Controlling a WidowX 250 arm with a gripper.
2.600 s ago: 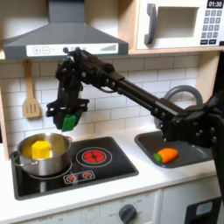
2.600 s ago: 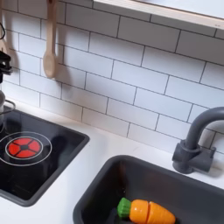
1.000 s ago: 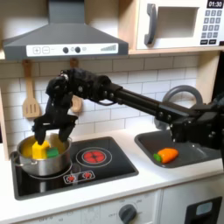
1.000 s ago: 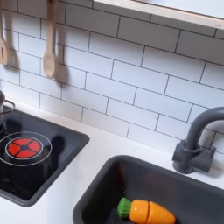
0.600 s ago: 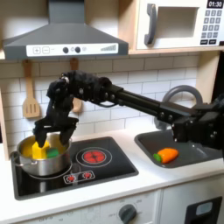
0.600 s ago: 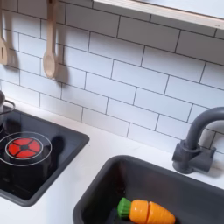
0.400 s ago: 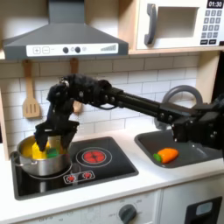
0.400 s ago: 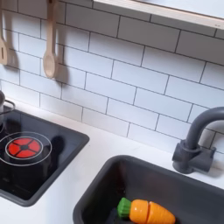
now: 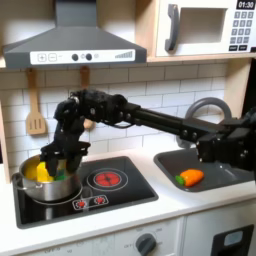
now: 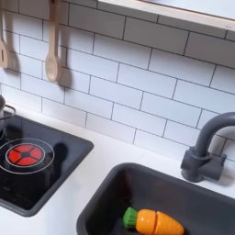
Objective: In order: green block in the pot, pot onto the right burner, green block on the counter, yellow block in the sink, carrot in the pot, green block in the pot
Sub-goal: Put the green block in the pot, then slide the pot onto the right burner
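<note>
Pincer point(image 9: 57, 166) now down inside pot point(image 9: 47, 178), open over green block point(image 9: 61, 173) beside yellow block point(image 9: 42, 172). Lowered from above stove seconds ago. First step nearly done; withdraw next.

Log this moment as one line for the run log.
gripper: down in pot, state unclear | green block: in pot beside yellow block | pot: left burner | carrot: in sink

"01:30" on microwave display point(image 9: 245, 5)
</note>
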